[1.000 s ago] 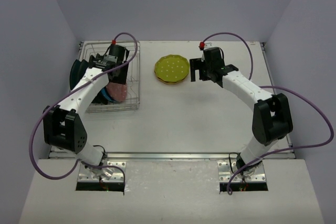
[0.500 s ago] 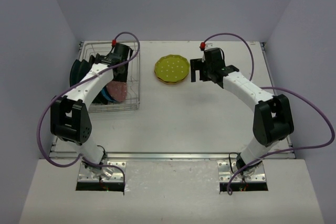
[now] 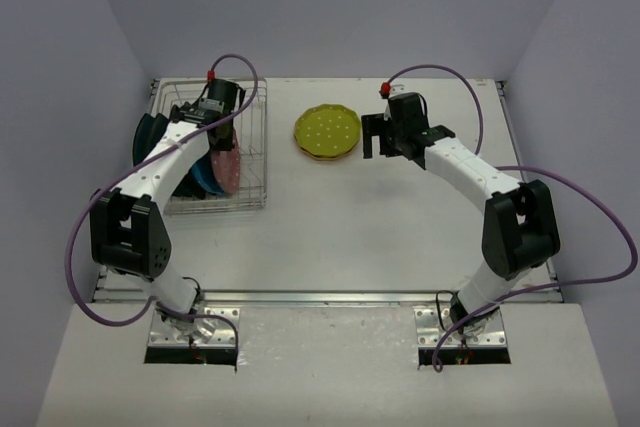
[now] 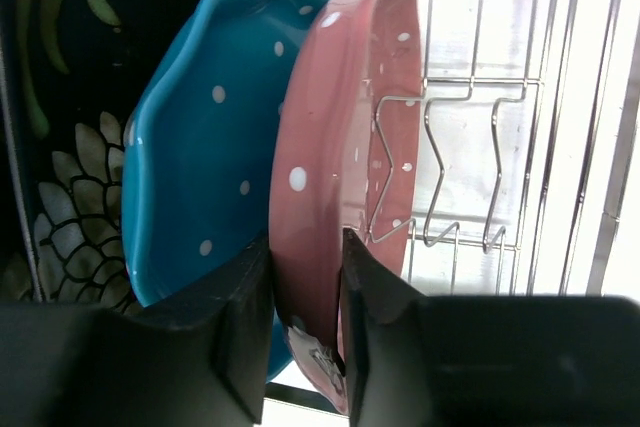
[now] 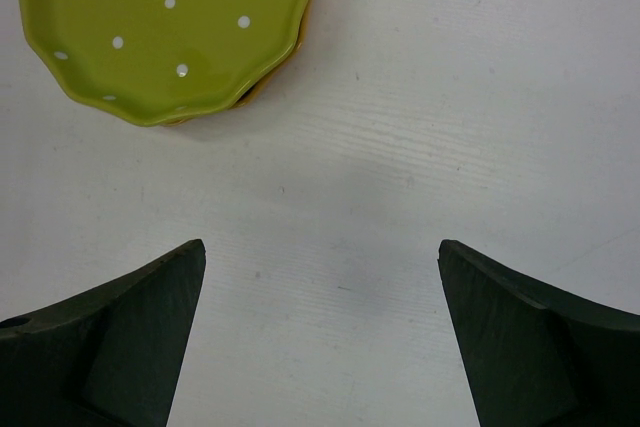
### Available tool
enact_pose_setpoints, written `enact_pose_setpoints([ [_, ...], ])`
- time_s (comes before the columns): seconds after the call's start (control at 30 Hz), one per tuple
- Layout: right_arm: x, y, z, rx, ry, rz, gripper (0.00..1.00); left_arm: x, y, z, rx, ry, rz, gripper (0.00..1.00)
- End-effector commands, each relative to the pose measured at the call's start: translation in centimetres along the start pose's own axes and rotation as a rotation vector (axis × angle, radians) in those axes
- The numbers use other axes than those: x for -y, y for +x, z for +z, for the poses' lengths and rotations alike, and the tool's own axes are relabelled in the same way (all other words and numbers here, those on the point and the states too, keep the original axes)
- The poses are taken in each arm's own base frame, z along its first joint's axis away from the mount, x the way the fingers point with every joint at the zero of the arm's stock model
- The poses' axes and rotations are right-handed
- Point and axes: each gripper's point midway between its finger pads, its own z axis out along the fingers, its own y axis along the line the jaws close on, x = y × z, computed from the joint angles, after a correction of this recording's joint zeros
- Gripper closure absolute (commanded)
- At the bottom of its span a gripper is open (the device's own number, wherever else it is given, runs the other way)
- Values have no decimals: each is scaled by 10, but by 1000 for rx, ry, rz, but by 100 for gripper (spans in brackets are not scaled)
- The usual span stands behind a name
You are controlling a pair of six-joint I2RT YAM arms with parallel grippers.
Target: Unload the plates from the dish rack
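The dish rack (image 3: 215,208) stands at the table's far left, its wire tines (image 4: 480,81) close in the left wrist view. A maroon dotted plate (image 4: 340,147) stands on edge in it, beside a blue dotted plate (image 4: 210,147) and a black patterned one (image 4: 70,197). My left gripper (image 4: 305,247) is shut on the maroon plate's rim (image 3: 227,169), one finger on each face. A yellow-green plate (image 3: 327,132) lies flat on the table over an orange one (image 5: 265,87). My right gripper (image 5: 322,247) hangs open just right of that stack, holding nothing.
A dark teal plate (image 3: 145,137) leans at the rack's left side. The rack's right part (image 4: 520,147) holds only bare tines. Purple cables loop over both arms. White walls enclose the table on the left, back and right.
My left gripper has closed from open onto the maroon plate's rim, and the plate now stands more upright. The right arm has stayed still.
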Motion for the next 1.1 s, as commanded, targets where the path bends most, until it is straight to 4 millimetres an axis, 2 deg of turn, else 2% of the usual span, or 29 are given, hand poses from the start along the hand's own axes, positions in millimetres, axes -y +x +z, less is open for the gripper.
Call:
enact_pose_setpoints([
  [0.0, -3, -23, -12, 80, -15, 17, 1, 17, -10, -3, 46, 78, -24, 85],
  [0.1, -3, -23, -12, 81, -16, 13, 1, 11, -17, -8, 62, 60, -21, 96],
  [0.17, -4, -24, -13, 82, -18, 11, 1, 6, -24, -13, 81, 42, -20, 100],
  [0.53, -9, -33, -13, 95, -39, 24, 1, -26, -80, -65, 267, -37, -22, 100],
  [0.77, -11, -39, -16, 105, -52, 23, 1, -39, -99, -91, 343, -81, -8, 100],
  [1.07, -25, -40, -20, 103, -126, 27, 1, -44, -120, -130, 441, -86, 13, 100],
])
